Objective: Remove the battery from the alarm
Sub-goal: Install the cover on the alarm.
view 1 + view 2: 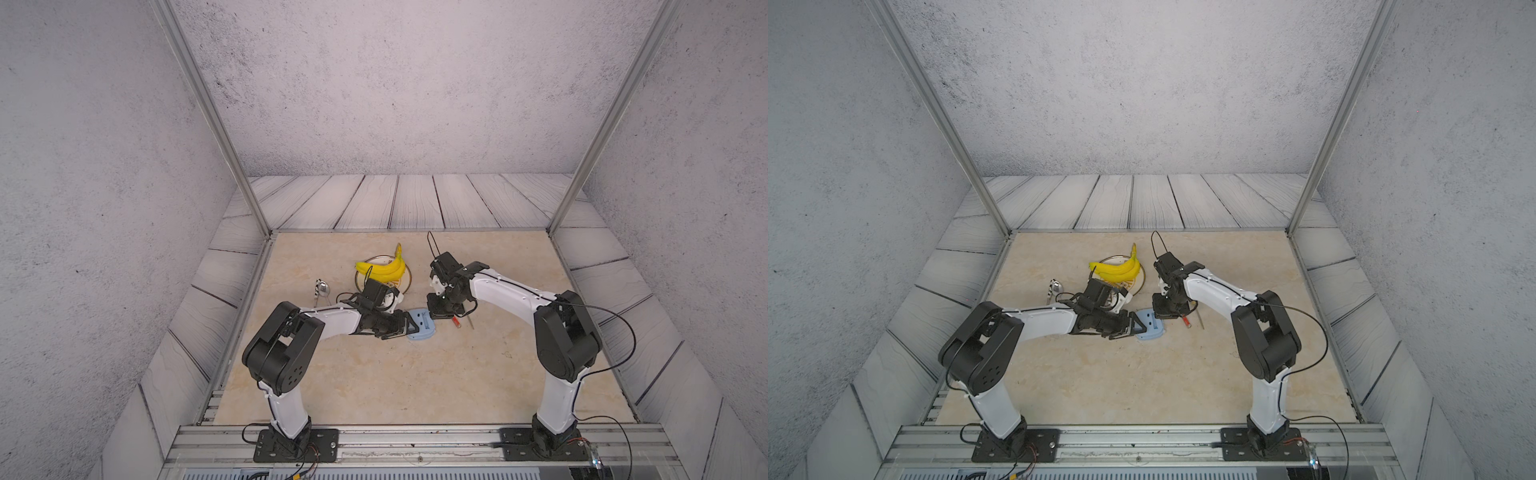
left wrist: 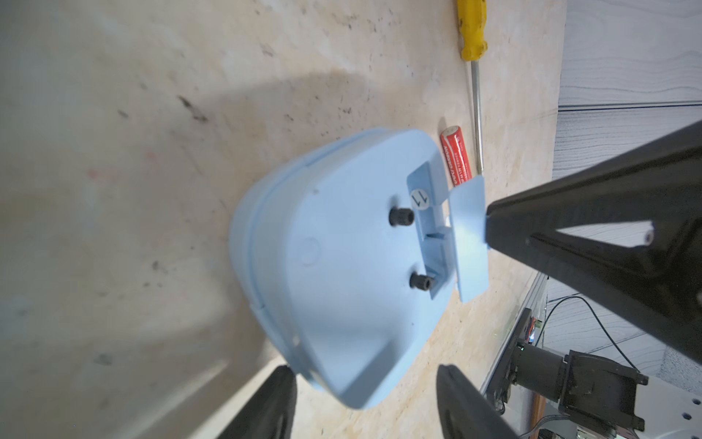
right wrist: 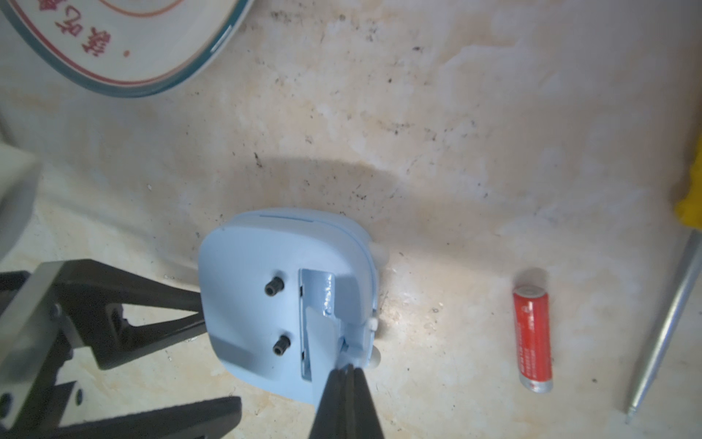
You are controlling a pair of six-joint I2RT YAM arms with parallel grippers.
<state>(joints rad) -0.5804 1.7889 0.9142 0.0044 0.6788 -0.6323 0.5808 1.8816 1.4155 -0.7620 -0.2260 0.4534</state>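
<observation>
The light-blue alarm [image 1: 422,325] [image 2: 342,266] lies face down on the table, with its two dark knobs and its uncovered battery slot [image 3: 323,289] facing up. The red battery [image 3: 532,338] [image 1: 456,321] lies on the table to the right of the alarm, beside the screwdriver. My right gripper [image 3: 346,368] [image 1: 434,313] is shut on the thin blue battery cover [image 2: 469,235], held just above the slot. My left gripper [image 2: 366,370] [image 1: 408,326] stands open around the alarm's left end. One finger [image 2: 281,384] touches the case, and the other finger [image 2: 452,384] stands clear of it.
A yellow-handled screwdriver [image 2: 473,30] [image 3: 664,323] lies just right of the battery. A round plate [image 1: 409,278] with bananas [image 1: 382,270] sits behind the alarm, close to both wrists. A small spoon-like item [image 1: 321,287] lies at the left.
</observation>
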